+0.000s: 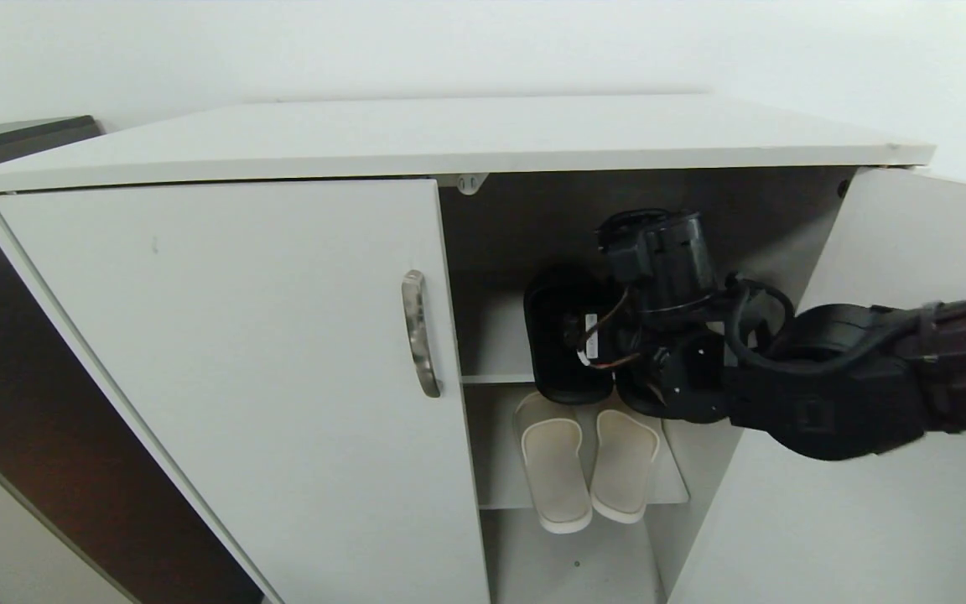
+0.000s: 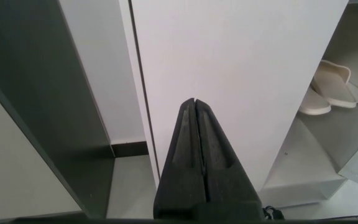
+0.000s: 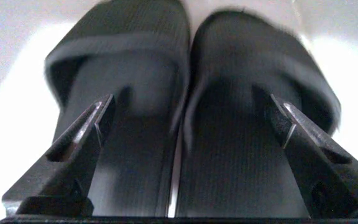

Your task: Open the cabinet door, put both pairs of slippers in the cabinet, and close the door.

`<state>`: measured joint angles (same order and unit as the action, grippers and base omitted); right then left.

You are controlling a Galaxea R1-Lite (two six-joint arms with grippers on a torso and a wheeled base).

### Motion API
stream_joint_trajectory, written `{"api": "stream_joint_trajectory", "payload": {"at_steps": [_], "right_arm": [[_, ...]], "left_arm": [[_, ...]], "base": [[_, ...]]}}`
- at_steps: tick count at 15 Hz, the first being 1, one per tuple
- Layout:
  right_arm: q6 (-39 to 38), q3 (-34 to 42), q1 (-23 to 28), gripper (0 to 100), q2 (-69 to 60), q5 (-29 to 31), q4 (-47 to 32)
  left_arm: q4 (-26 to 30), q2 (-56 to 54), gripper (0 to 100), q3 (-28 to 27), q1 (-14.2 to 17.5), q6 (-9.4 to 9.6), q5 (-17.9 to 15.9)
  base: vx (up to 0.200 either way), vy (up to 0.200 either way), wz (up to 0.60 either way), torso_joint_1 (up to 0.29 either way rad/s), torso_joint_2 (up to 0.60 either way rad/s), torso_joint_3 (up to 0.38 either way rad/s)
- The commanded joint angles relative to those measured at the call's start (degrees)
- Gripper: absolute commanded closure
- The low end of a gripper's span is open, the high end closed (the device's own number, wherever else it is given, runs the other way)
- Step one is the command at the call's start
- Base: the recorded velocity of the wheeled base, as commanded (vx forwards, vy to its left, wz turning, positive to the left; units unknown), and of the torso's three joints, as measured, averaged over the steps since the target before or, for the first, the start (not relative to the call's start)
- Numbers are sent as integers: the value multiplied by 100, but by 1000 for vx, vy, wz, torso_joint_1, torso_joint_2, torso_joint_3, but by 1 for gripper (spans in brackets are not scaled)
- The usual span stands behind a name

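The white cabinet [image 1: 449, 134] has its right door [image 1: 919, 243] swung open and its left door [image 1: 240, 377] closed. A pair of white slippers [image 1: 584, 461] [image 2: 328, 87] lies on the lower shelf, toes pointing in. A pair of black slippers [image 1: 563, 335] [image 3: 185, 74] rests side by side on the shelf above. My right gripper [image 3: 191, 115] is inside the cabinet over the black pair, open, one finger on each side of it. My left gripper [image 2: 194, 102] is shut on nothing and points at the closed left door [image 2: 241, 62].
A metal handle [image 1: 420, 331] runs down the closed door's right edge. Dark furniture [image 1: 30, 377] stands to the left of the cabinet. The open door hangs behind my right arm. The cabinet's bottom compartment [image 1: 575, 562] lies below the white slippers.
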<state>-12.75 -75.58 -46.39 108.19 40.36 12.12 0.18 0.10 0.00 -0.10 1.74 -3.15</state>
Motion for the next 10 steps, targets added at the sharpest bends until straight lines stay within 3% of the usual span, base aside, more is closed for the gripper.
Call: {"api": "stream_joint_trajectory", "payload": {"at_steps": [1,4,5,10], "right_arm": [[-61,931,-406,0,-879,-11,247],[-8,1652,-468,0,-1072,-81,1082],[10,1661,-468,100,-1072,-90,1144],[27,1757,-494,100,-905,-116,1240]], "left_arm": [[-1,-1,100,0,1,1,-2],[-1,-1,100,0,1,-7,-2],[-1,-1,100,0,1,-7,-2],[-1,-1,100,0,1,-25,7]], "base": [[0,0,0,0,0,0],[0,0,0,0,0,0],[0,0,0,0,0,0],[0,0,0,0,0,0]]}}
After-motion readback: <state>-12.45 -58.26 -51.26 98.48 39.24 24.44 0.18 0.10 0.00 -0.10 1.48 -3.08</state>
